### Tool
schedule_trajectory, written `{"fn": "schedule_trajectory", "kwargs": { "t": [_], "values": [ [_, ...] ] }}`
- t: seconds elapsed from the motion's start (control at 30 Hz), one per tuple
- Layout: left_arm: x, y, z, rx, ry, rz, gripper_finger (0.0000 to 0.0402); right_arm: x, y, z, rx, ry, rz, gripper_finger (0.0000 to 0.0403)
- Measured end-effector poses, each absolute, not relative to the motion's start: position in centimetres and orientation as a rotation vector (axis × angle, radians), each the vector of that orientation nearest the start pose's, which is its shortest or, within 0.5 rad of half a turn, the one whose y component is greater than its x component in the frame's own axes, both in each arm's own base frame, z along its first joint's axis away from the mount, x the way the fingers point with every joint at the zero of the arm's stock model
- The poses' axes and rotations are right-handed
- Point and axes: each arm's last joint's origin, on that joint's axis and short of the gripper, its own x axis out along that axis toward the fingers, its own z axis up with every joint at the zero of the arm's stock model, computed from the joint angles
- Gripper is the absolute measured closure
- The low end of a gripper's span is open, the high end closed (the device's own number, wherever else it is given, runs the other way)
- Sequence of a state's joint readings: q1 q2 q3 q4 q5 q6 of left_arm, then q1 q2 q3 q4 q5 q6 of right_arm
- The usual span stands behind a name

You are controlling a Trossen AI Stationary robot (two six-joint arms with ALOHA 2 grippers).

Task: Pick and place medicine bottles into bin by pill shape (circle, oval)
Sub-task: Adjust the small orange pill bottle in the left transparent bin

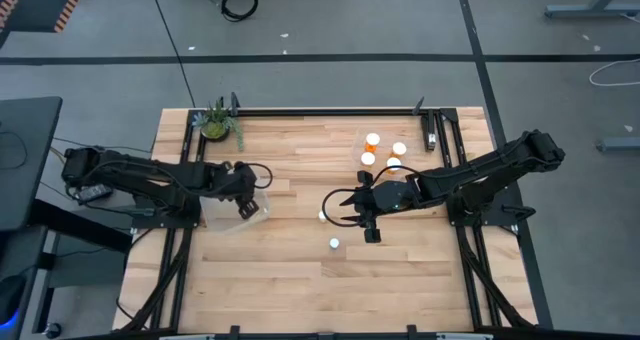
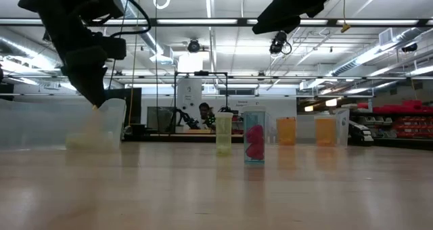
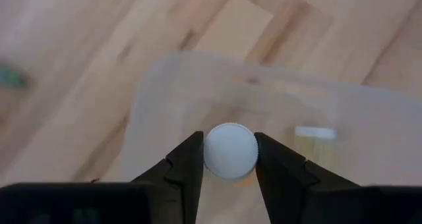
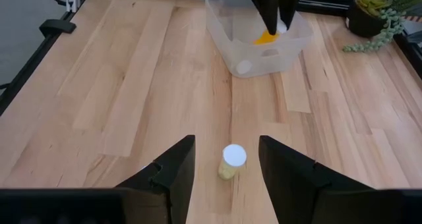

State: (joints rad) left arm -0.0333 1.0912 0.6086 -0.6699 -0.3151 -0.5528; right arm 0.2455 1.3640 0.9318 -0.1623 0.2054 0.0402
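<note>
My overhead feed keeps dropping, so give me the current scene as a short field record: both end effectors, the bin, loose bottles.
left end effector: shut on a white-capped orange medicine bottle, held over the bin
clear plastic bin: left half of table; one small bottle already inside
right end effector: open, held above the table, aimed at a small white-capped bottle standing at mid-table
other loose bottles: cluster of orange ones at the far right

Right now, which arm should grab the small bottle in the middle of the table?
Right. Its open hand is already aimed at that white-capped bottle; the left hand is shut on an orange bottle over the clear bin.
</note>
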Motion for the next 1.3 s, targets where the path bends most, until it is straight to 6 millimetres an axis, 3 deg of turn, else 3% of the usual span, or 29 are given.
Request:
{"fn": "schedule_trajectory", "kwargs": {
  "t": [0.17,0.67,1.03,1.3],
  "values": [
    [17.9,-1.0,18.7,-0.184,0.997,0.582,0.0269,28.5,6.9,26.0,-0.102,0.581,0.041,0.0228],
    [16.8,-4.3,19.0,-0.103,0.751,0.777,0.0271,28.4,7.3,26.0,-0.108,0.574,0.047,0.0228],
    [14.9,-4.6,15.2,-0.119,0.622,0.835,0.0270,28.5,7.3,26.1,-0.107,0.566,0.048,0.0228],
    [14.6,-4.7,14.0,-0.112,0.619,0.809,0.0268,28.5,7.3,26.2,-0.105,0.558,0.048,0.0228]
  ]
}}
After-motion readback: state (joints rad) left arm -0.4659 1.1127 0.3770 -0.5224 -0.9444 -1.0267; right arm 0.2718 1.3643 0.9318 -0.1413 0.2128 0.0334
